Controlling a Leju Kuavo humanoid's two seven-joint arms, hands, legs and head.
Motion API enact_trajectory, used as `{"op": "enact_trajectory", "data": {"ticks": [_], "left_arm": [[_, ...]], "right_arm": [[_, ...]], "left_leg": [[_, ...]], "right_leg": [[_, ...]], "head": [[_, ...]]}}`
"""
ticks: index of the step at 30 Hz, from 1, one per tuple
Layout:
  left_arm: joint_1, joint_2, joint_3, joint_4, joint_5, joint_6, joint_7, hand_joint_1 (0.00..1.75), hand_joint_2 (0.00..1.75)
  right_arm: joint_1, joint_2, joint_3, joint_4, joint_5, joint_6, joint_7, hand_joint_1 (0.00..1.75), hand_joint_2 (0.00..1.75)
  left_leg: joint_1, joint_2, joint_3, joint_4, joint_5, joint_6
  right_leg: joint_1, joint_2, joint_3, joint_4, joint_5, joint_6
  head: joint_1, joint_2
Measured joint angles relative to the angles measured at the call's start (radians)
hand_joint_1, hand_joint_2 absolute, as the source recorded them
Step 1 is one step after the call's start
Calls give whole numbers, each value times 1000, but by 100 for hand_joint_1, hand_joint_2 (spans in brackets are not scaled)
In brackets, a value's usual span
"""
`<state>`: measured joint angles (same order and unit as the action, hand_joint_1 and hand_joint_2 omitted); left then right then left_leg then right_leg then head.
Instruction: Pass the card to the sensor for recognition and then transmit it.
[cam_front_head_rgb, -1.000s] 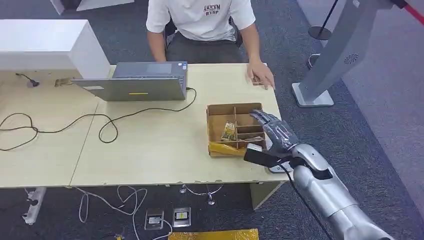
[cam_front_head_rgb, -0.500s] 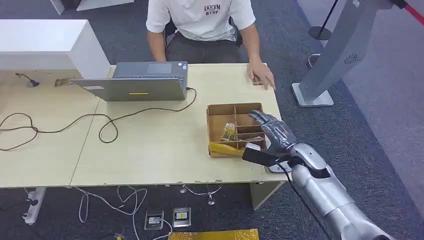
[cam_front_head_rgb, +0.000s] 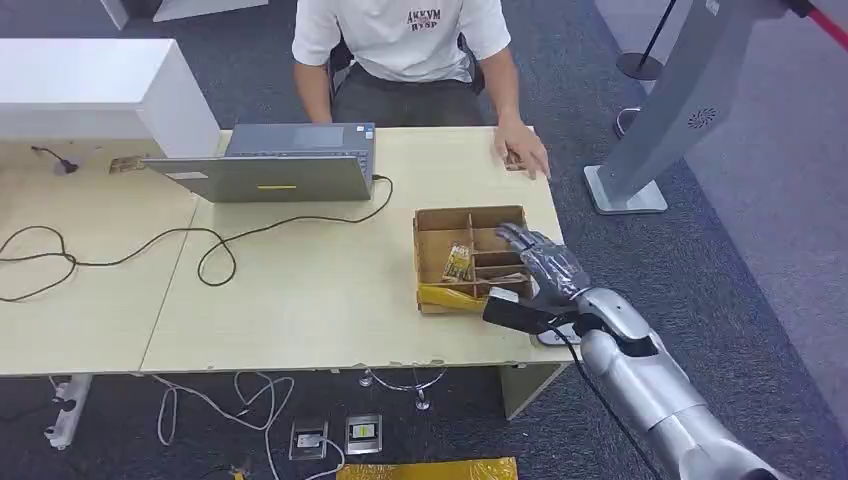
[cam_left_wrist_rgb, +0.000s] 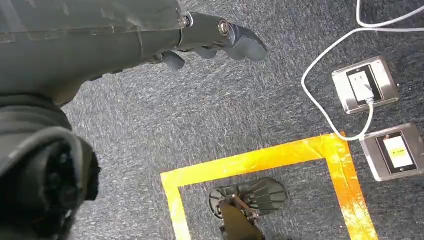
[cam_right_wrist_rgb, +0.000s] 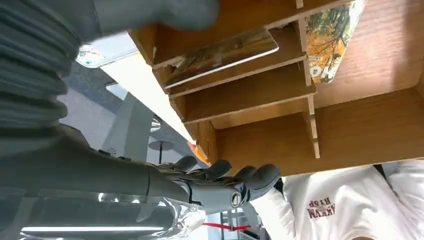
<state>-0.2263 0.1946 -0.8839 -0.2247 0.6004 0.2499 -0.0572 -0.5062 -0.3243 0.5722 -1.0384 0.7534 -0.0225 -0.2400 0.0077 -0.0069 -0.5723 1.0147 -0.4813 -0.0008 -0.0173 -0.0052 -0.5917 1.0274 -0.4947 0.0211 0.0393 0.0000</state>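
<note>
A brown cardboard box (cam_front_head_rgb: 440, 222) with dividers stands near the table's right end. A card with a yellow picture (cam_front_head_rgb: 458, 263) lies in its left-hand compartment. In the right wrist view a second card (cam_right_wrist_rgb: 220, 52) leans in a narrow slot, beside the yellow card (cam_right_wrist_rgb: 332, 37). My right hand (cam_front_head_rgb: 548, 270) hovers over the box's right-hand slots with fingers (cam_right_wrist_rgb: 220, 185) spread, holding nothing. A small white flat device (cam_front_head_rgb: 553, 337) lies at the table's edge under my right wrist. My left hand (cam_left_wrist_rgb: 215, 37) hangs above the floor, fingers loose, with nothing in it.
A person sits across the table, one hand (cam_front_head_rgb: 522, 152) resting on a brown patch of the table top at the far right corner. A laptop (cam_front_head_rgb: 270, 165) with a black cable (cam_front_head_rgb: 210, 250) is at the back. A grey stand (cam_front_head_rgb: 660, 120) rises right of the table.
My right hand has shifted slightly left and nearer, staying over the box's right-hand slots. Nothing else has moved.
</note>
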Motion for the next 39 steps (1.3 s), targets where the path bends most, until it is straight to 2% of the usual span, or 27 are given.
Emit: {"op": "enact_trajectory", "data": {"ticks": [26, 36, 38, 39], "left_arm": [[7, -9, 0, 0, 23, 3, 1, 0, 0], [7, -12, 0, 0, 17, 8, 1, 0, 0], [7, -13, 0, 0, 8, 12, 1, 0, 0], [7, -12, 0, 0, 7, 13, 1, 0, 0]], "right_arm": [[-43, 18, 10, 52, 6, 38, -33, 175, 175], [-58, 23, 9, 57, 3, 17, -27, 175, 175], [-80, 25, -13, 41, 7, -26, -11, 175, 175], [-94, 24, -21, 32, 9, -25, -7, 175, 175]], "left_leg": [[0, 0, 0, 0, 0, 0], [0, 0, 0, 0, 0, 0], [0, 0, 0, 0, 0, 0], [0, 1, 0, 0, 0, 0]], "right_leg": [[0, 0, 0, 0, 0, 0], [0, 0, 0, 0, 0, 0], [0, 0, 0, 0, 0, 0], [0, 1, 0, 0, 0, 0]], "head": [[0, 0], [0, 0], [0, 0], [0, 0]]}}
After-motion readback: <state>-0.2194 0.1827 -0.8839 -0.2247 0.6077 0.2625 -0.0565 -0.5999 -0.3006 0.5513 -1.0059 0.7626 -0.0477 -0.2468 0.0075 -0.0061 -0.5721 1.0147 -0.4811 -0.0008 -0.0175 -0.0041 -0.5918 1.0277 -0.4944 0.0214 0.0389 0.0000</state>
